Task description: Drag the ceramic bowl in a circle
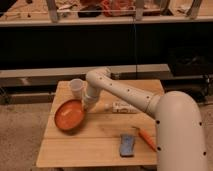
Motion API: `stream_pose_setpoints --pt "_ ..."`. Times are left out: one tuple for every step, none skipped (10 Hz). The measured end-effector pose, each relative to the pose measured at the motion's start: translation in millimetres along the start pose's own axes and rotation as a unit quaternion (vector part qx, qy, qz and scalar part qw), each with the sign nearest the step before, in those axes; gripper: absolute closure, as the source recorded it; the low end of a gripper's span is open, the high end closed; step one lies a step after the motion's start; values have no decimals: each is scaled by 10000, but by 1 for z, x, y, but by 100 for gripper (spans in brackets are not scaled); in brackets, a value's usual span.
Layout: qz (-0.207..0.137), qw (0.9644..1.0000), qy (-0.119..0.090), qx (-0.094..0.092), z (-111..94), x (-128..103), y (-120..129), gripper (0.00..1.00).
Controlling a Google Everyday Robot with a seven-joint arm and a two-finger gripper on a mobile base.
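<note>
The ceramic bowl is a wide shallow glossy orange bowl. It sits on the left part of the wooden table. My white arm reaches from the lower right across the table. My gripper comes down at the bowl's right rim and appears to touch it. A small translucent white cup stands upright just behind the bowl, close to the arm's wrist.
A white wrapped bar lies near the table's middle back. A blue sponge-like block and an orange carrot-like stick lie at the front right. Dark shelving stands behind the table.
</note>
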Motion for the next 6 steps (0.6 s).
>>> stream_pose_setpoints --pt "187 9998 13 9 -2 -2 14 98" --pt "298 9996 22 16 -3 -4 24 98" --pt "418 9991 34 11 -5 -10 35 98" --pt "558 9984 62 3 -8 -20 47 98" --pt "652 9978 86 1 -10 -28 57 98" --pt "698 9975 105 2 -12 -34 62 98"
